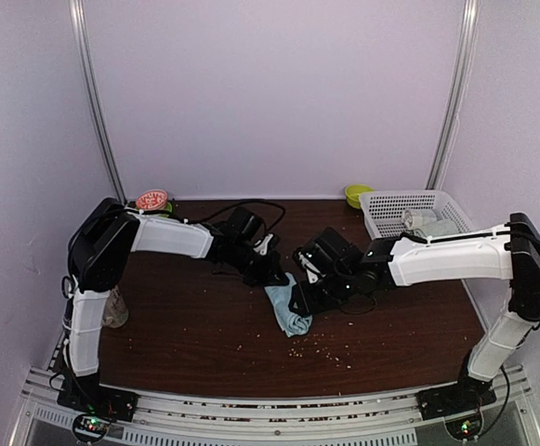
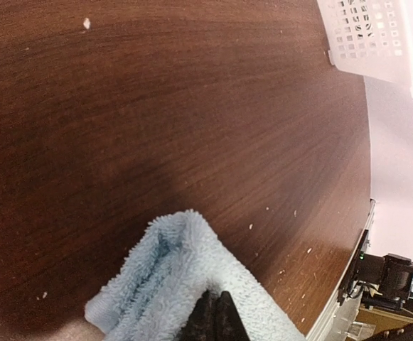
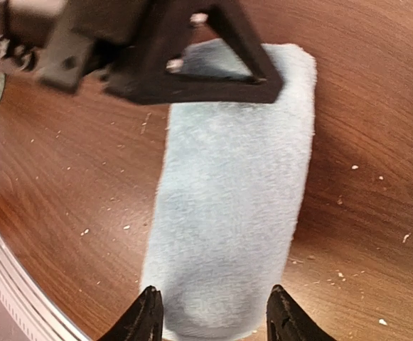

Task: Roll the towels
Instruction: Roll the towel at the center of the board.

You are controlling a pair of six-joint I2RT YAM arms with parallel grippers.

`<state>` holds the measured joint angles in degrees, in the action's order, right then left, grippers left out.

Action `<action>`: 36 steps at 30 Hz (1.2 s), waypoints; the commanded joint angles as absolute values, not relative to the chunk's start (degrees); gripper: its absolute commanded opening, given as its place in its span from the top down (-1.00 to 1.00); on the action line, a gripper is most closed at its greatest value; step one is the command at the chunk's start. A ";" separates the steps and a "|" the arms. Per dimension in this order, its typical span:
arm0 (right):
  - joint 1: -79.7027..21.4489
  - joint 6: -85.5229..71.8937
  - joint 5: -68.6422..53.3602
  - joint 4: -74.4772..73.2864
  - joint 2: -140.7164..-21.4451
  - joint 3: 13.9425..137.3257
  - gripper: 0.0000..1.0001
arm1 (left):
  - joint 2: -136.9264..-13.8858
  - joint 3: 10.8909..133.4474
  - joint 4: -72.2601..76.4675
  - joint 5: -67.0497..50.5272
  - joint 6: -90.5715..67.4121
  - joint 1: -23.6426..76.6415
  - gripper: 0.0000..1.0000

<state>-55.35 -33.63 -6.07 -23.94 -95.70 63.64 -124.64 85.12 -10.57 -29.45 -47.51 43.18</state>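
Top view: the light blue towel (image 1: 288, 311) lies mid-frame on the table (image 1: 186, 325), with the white basket (image 1: 409, 214) at upper right. Left wrist, bottom edge: the left gripper (image 2: 217, 320) has its fingers together, tips touching the towel. The right wrist view shows the right gripper (image 3: 213, 302), fingers apart, straddling the towel's end.

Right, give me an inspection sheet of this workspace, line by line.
Surface: dark wooden table, scattered with crumbs.
Job's things: light blue towel, folded into a strip, mid-table.
Clutter: white basket holding pale rolled cloths; green bowl; red-lidded container; clear cup.
Grippers: left gripper shut at one end of the towel; right gripper open, straddling its other end.
Cables: black loops behind the left arm.
Surroundings: pale walls, metal posts.
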 commanded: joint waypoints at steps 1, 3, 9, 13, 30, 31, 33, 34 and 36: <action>-56.58 -31.77 -3.93 -26.28 -95.91 66.23 0.06 | -127.93 86.63 -11.85 -27.58 -47.30 42.45 1.00; -56.69 -31.65 -4.09 -26.43 -97.24 66.15 0.15 | -128.33 86.87 -11.78 -27.55 -47.33 42.45 1.00; -57.62 -33.22 -5.03 -27.08 -99.81 62.92 0.48 | -129.78 87.30 -11.43 -28.17 -47.38 42.45 1.00; -59.24 -34.03 -4.42 -28.76 -102.39 61.64 0.58 | -130.64 86.98 -10.88 -28.40 -47.57 42.45 1.00; -60.12 -34.03 -1.08 -35.11 -96.14 67.37 0.01 | -132.37 83.81 -8.03 -29.06 -47.21 42.19 1.00; -59.61 -33.87 -0.57 -35.08 -95.41 68.46 0.01 | -132.31 83.72 -7.88 -29.14 -47.20 42.18 1.00; -58.89 -33.37 -0.05 -34.12 -94.95 70.62 0.06 | -132.34 83.52 -7.55 -29.05 -47.22 42.19 1.00; -58.70 -33.19 0.23 -33.12 -95.35 71.23 0.10 | -132.33 83.42 -7.41 -29.06 -47.30 42.19 1.00; -58.34 -33.14 -0.24 -32.37 -97.36 72.96 0.22 | -132.44 83.31 -7.22 -29.08 -47.32 42.20 1.00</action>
<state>-59.37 -33.91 -1.45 -32.60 -96.88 69.10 -128.95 85.91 -3.46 -32.75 -48.03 42.92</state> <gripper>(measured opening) 0.433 0.001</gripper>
